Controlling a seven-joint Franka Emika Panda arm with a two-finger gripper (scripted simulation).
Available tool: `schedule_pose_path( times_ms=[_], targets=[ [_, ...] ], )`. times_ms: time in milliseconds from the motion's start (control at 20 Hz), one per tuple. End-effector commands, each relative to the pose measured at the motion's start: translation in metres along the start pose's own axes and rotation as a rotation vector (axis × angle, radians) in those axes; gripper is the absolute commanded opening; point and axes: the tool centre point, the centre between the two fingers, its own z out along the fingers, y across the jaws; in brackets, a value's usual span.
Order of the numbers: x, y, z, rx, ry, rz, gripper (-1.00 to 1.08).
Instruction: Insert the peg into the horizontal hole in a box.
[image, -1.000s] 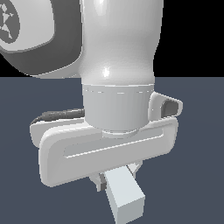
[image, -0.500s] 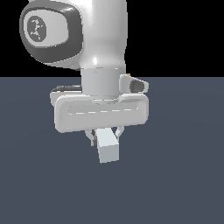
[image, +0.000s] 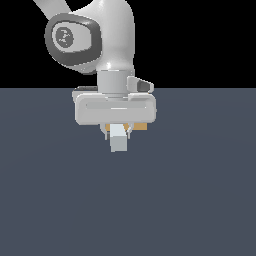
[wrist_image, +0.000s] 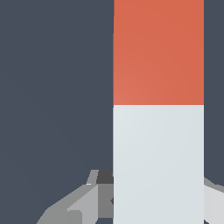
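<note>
While your gripper pinches the peg by its white half, the red half points away at the box just behind, so it can slide in.

Flat slate-blue floor fills lower part of exterior view, plain, unmarked, evenly lit, without texture. Above straight horizon line, backdrop solid black, featureless. Wrist view: same slate-blue surface behind everything, uniform. Light diffuse, direction unclear; no distinct cast shadows discernible on floor.
</note>
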Motion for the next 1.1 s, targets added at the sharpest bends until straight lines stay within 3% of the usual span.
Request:
schedule_pose_path(
  times_ms=[0,500,1050],
  targets=[
    [0.019,0.002,-0.006,-0.003,0.0,0.025,-1.0],
    [0.066,0.01,-0.016,-0.003,-0.001,0.083,-1.0],
    [0.074,0.013,-0.016,-0.001,0.0,0.091,-1.0]
  ],
)
